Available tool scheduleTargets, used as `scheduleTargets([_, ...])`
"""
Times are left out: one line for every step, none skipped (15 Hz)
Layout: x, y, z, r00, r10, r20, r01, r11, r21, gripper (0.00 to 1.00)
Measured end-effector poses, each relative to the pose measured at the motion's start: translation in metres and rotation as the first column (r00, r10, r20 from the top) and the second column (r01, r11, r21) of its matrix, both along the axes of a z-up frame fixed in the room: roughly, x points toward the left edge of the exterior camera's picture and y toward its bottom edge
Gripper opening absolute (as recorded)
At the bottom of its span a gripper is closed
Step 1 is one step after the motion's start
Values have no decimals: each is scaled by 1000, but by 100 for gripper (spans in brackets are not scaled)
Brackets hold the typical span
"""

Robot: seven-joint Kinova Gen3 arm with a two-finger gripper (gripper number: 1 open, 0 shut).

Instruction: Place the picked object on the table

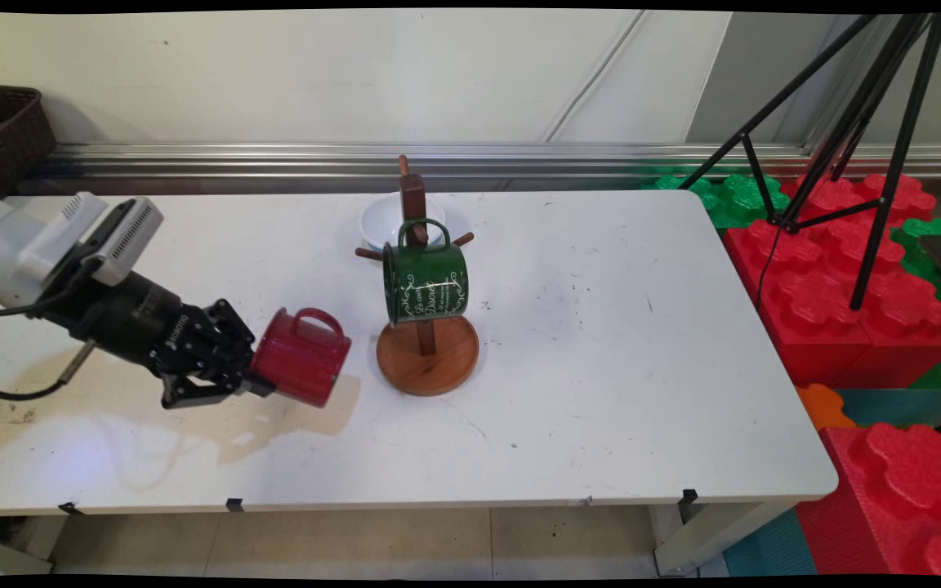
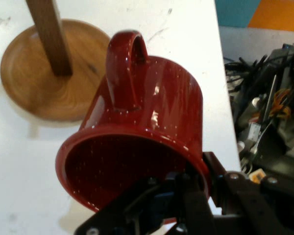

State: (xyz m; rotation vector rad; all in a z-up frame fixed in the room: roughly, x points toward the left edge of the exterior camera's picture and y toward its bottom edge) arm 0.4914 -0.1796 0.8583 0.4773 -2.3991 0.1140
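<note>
— The gripper pinches the red mug by its rim, sideways, handle up, just left of the mug tree.

— Keep that handle level with a free peg, clear of the green mug.

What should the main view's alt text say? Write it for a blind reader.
A black gripper holds a red mug sideways by its rim above a white table, beside a wooden mug stand with a green mug hanging on it. A white bowl sits behind.

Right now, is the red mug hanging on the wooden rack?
No, the red mug is held sideways in the gripper, beside the rack, where only the green mug hangs.
</note>
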Motion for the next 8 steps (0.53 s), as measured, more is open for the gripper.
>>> scheduleTargets([5,-1,2,1000,-4,19,4,1000,-5,0])
scheduleTargets([10,-3,5,999,-8,41,8,1000,-12,0])
scheduleTargets([15,-4,7,998,-11,62,12,1000,-18,0])
scheduleTargets([19,-5,9,997,-13,80,15,1000,-24,0])
scheduleTargets([24,-7,10,995,-15,102,18,999,-30,0])
scheduleTargets([29,-8,12,992,-17,125,22,999,-38,0])
scheduleTargets([34,-9,13,989,-18,146,25,999,-44,0])
scheduleTargets([39,-11,14,985,-19,169,28,998,-51,0])
